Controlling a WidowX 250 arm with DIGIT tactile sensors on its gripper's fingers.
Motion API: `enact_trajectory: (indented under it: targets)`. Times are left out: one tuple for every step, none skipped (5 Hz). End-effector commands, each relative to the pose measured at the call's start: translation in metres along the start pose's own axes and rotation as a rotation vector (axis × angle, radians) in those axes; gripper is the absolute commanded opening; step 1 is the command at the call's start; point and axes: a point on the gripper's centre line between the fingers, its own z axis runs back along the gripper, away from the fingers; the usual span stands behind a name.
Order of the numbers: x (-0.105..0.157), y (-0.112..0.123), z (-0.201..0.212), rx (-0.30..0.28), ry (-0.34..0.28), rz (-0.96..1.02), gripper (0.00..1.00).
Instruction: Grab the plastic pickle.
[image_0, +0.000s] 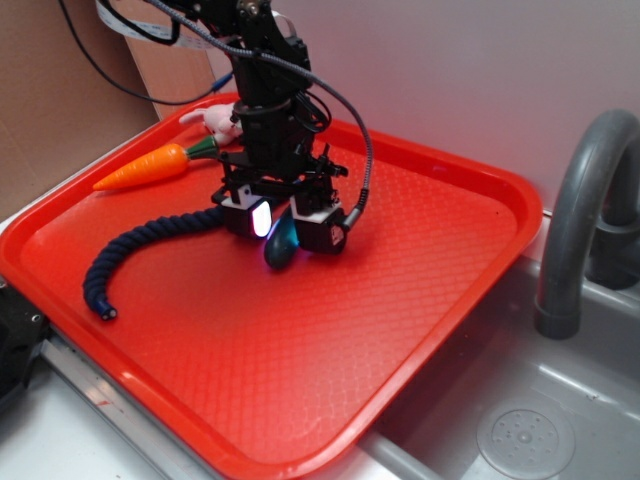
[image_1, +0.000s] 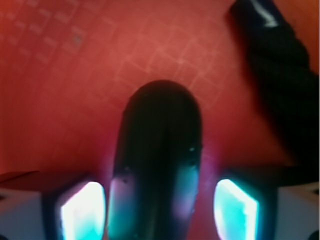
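The plastic pickle is a smooth dark green-teal oblong lying on the red tray near its middle. My gripper is lowered over it and open, with one glowing finger pad on each side. In the wrist view the pickle runs up between the pads. The left pad sits close against it. A strip of red tray shows between the pickle and the right pad. The pickle's far end is hidden under the gripper.
A navy twisted rope curls on the tray left of the gripper, and in the wrist view the rope is at the upper right. An orange toy carrot and a pink plush toy lie at the back. A grey faucet and sink are on the right.
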Motion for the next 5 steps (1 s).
enact_trajectory:
  targets:
    - [-0.023,-0.001,0.066,0.003,-0.164,-0.030,0.00]
    - [-0.035,0.014,0.116,0.060,-0.243,-0.198,0.00]
    - [-0.047,0.041,0.166,0.056,-0.226,-0.329,0.00]
    - [-0.071,0.049,0.215,0.094,-0.279,-0.299,0.00]
    - [-0.089,0.063,0.247,0.008,-0.304,-0.106,0.00]
